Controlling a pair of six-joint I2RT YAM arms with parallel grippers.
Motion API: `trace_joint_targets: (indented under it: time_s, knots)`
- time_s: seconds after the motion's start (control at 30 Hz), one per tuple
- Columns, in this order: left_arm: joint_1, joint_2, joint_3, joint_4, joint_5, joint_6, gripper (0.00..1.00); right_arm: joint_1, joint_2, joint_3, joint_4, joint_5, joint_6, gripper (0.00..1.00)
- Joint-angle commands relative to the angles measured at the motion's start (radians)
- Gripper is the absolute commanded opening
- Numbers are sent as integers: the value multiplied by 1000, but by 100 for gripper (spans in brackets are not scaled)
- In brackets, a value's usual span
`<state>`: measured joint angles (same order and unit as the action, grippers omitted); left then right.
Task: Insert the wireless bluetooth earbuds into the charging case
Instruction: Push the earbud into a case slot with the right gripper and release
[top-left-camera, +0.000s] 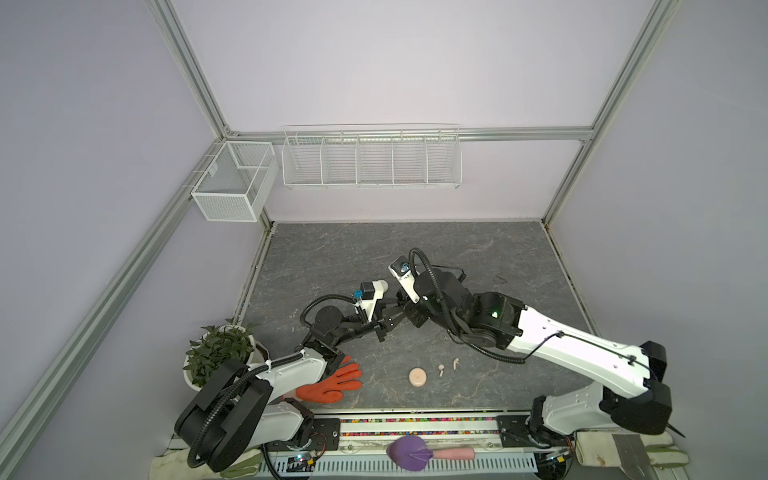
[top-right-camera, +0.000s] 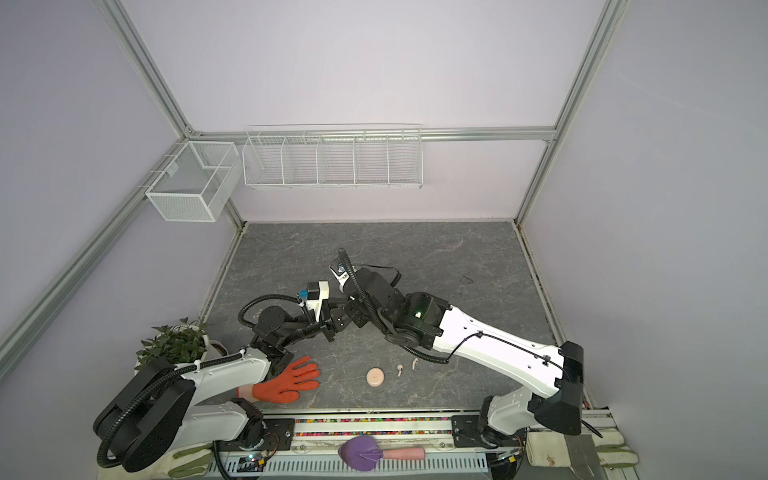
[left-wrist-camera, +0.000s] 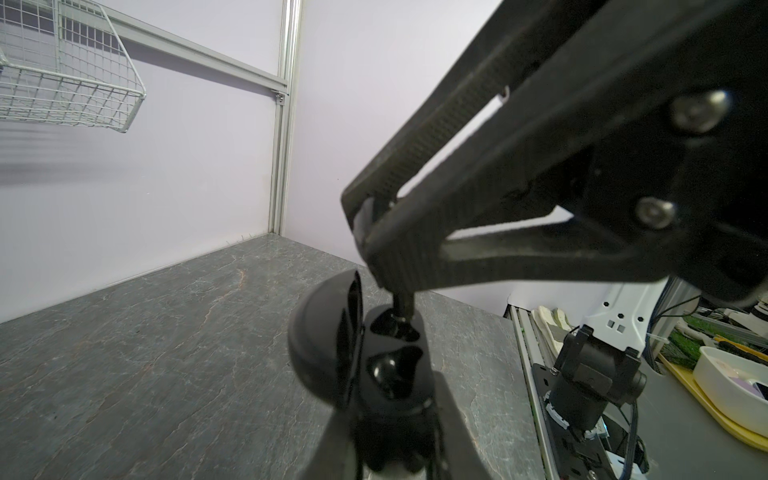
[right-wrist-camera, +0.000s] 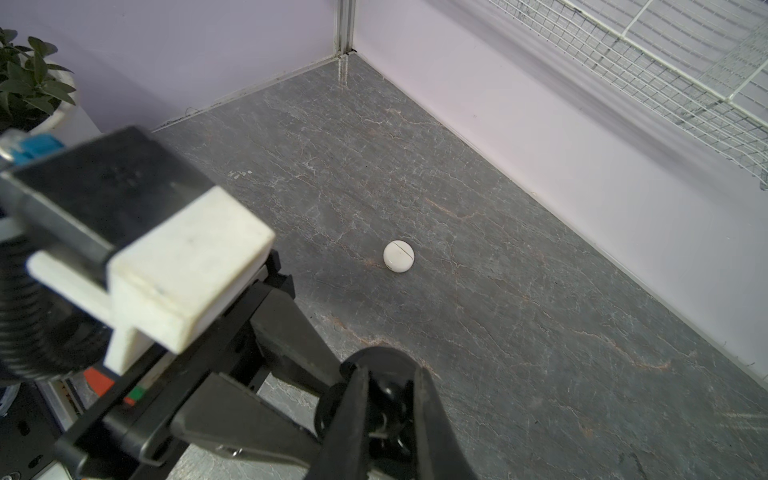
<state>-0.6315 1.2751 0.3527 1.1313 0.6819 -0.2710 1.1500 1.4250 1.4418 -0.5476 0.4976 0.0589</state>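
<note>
Your right gripper (left-wrist-camera: 372, 237) is pinched tight on the stem of a black earbud (left-wrist-camera: 402, 309). It is held from above so the bud end points into one socket of the black charging case (left-wrist-camera: 411, 395). By my reading the bud is at the socket mouth, not yet seated. Your left gripper (left-wrist-camera: 392, 436) is clamped on that case from underneath, with the lid (left-wrist-camera: 320, 332) swung open to the side. That grip steadies the case and keeps both sockets facing the bud. The other socket shows a glossy black shape, probably the matching bud already home, though glare and blur leave that uncertain.

Further out, the white case (right-wrist-camera: 399, 257) sits closed on the table (right-wrist-camera: 540, 291), beyond both grippers. Toward the front edge, the pink case (top-left-camera: 417, 377) lies closed with two pink earbuds (top-left-camera: 441, 369) loose just beside it. They are well clear of the arms, so that pair looks like your next job
</note>
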Motion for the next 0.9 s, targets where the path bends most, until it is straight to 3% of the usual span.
trace_joint_targets:
  time_s: [0.0, 0.87]
  knots:
    - [-5, -22, 11, 16, 12, 15, 0, 7, 8, -17, 23, -3, -1, 15]
    - [-5, -61, 12, -35, 3, 36, 0, 11, 10, -49, 10, -37, -9, 16]
